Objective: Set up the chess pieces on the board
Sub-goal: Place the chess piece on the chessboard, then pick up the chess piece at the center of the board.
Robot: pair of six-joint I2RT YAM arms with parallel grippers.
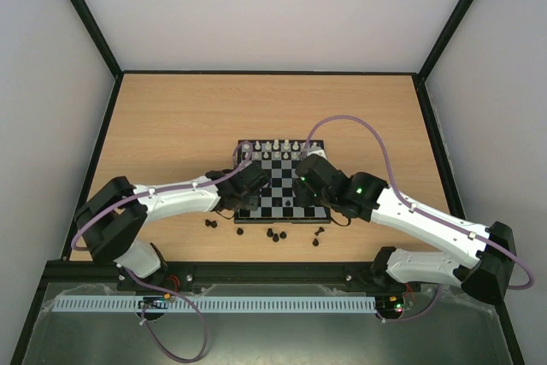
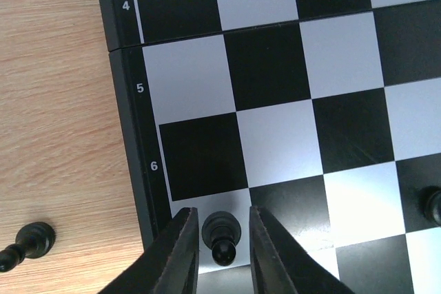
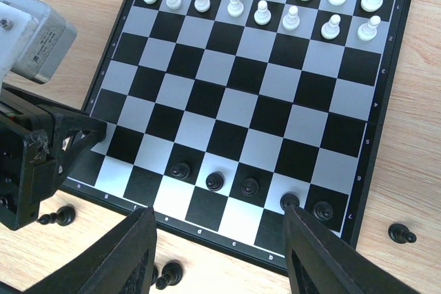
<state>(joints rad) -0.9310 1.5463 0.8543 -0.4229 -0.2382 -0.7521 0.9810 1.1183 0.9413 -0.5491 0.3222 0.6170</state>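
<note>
My left gripper (image 2: 222, 217) stands narrowly open, jaws just clear of the black pawn (image 2: 222, 235) on a light edge square of the board (image 2: 269, 67), low in the frame; the placement looks done, so next I lift straight up without nudging it.

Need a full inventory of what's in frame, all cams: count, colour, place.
table: one, light wood, under everything
board: one, black and light-grey checks, table centre
white chess pieces: sixteen, white, board's two far rows
black pieces on the board: six, black, second row from near edge
black pieces off the board: about seven showing, black, table by board's near edge
walls: white, black-framed, around table
cables: two, purple, one per arm
left arm and right arm: white, black joints, from near edge
left gripper: black, open, straddling a black pawn in the board's edge column
right gripper: black, open, empty, over board's right side
</note>
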